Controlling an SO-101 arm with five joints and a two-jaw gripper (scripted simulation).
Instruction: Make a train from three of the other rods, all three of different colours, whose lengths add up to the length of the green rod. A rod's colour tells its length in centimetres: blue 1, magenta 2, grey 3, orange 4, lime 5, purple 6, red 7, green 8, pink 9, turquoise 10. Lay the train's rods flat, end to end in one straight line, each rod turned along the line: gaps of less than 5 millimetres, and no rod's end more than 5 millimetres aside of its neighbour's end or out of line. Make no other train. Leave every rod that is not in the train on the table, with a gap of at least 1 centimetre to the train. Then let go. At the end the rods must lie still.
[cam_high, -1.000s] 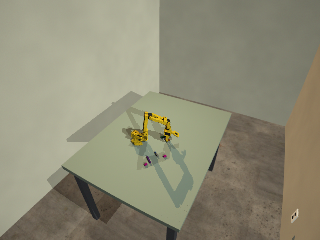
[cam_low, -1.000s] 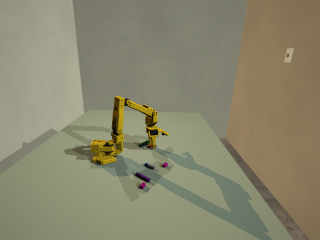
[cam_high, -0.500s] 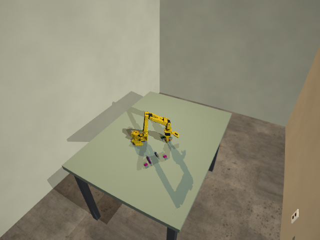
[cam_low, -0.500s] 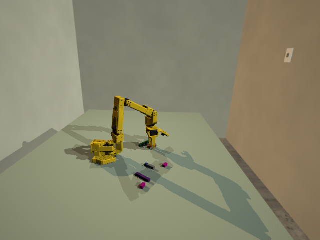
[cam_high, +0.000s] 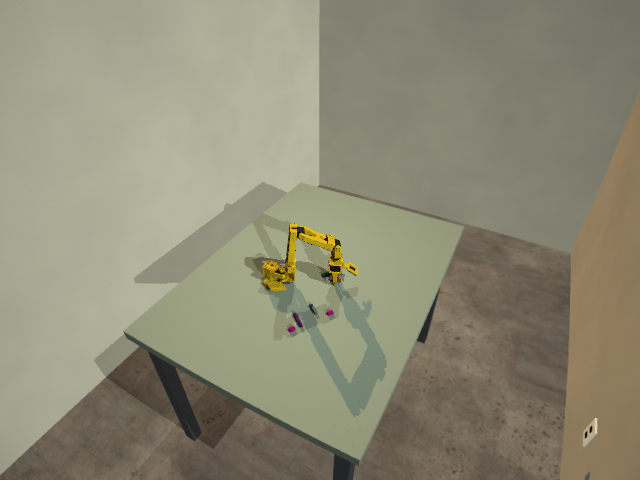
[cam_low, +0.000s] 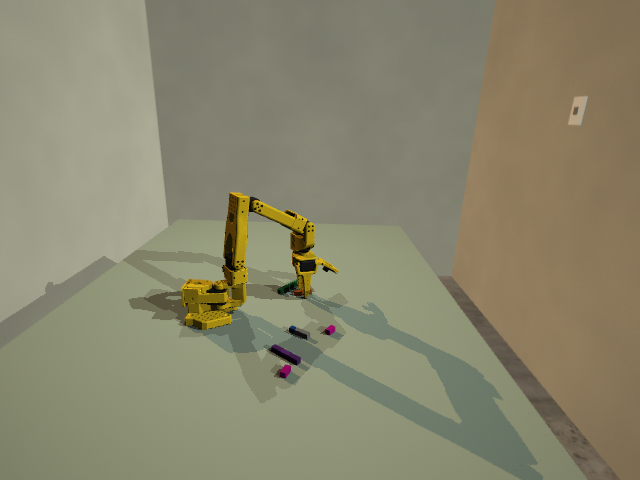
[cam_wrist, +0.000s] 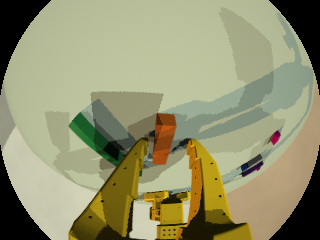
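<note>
My gripper (cam_high: 334, 281) (cam_low: 305, 295) (cam_wrist: 168, 141) is open, pointing down low over the table. The orange rod (cam_low: 298, 292) (cam_wrist: 164, 141) lies between its fingertips, with a gap to each finger in the wrist view. The green rod (cam_low: 287, 287) (cam_wrist: 92, 135) lies beside it, slanted to it. The blue rod (cam_high: 310, 305) (cam_low: 292, 328) and the grey rod (cam_high: 313, 310) (cam_low: 300, 333) lie end to end in one line; any small gap is too small to tell. The purple rod (cam_high: 297, 319) (cam_low: 285, 354) lies apart, roughly parallel to them.
One magenta rod (cam_high: 329, 313) (cam_low: 330, 329) (cam_wrist: 275, 137) lies to the right of the grey rod. Another magenta rod (cam_high: 291, 329) (cam_low: 284, 371) lies near the purple rod's side. The arm's base stands left of the rods in the top and exterior views. Arm shadows cross the table (cam_high: 232, 320).
</note>
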